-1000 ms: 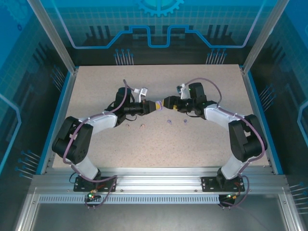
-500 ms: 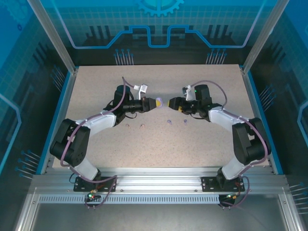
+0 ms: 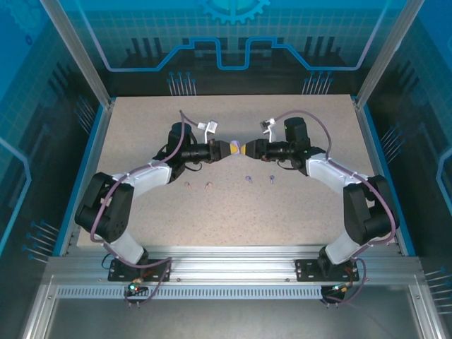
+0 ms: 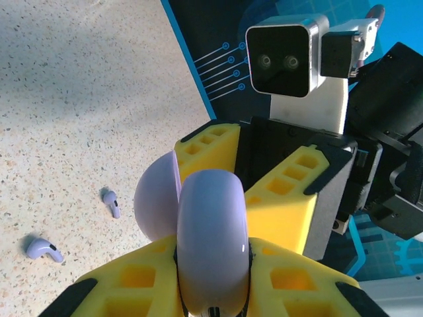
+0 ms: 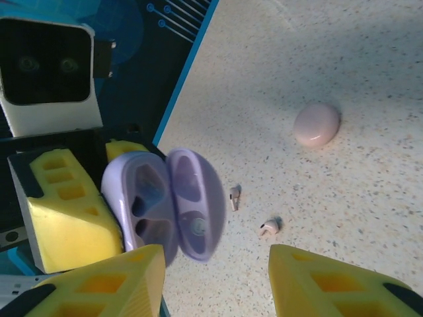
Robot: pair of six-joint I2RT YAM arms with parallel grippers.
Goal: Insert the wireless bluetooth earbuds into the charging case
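Observation:
My left gripper (image 3: 230,150) (image 4: 211,256) is shut on a light purple charging case (image 4: 211,231) (image 5: 142,201), held above the table. The case's lid (image 5: 196,201) (image 4: 157,201) is swung open and both sockets look empty. My right gripper (image 3: 249,150) (image 5: 218,264) faces it nose to nose. Its jaws are open and stand to either side of the lid without clamping it. Two purple earbuds (image 4: 111,202) (image 4: 43,249) (image 3: 248,178) (image 3: 272,179) and two pink earbuds (image 5: 234,196) (image 5: 269,226) (image 3: 188,185) (image 3: 207,186) lie loose on the table.
A shut pink case (image 5: 316,123) rests on the speckled table (image 3: 233,219) beyond the pink earbuds. Blue rails (image 3: 90,162) edge the tabletop on the left and right, and glass walls enclose the cell.
The right gripper backed away from the case, then came in again to meet it with its jaws narrower. The left gripper kept hold of the case.

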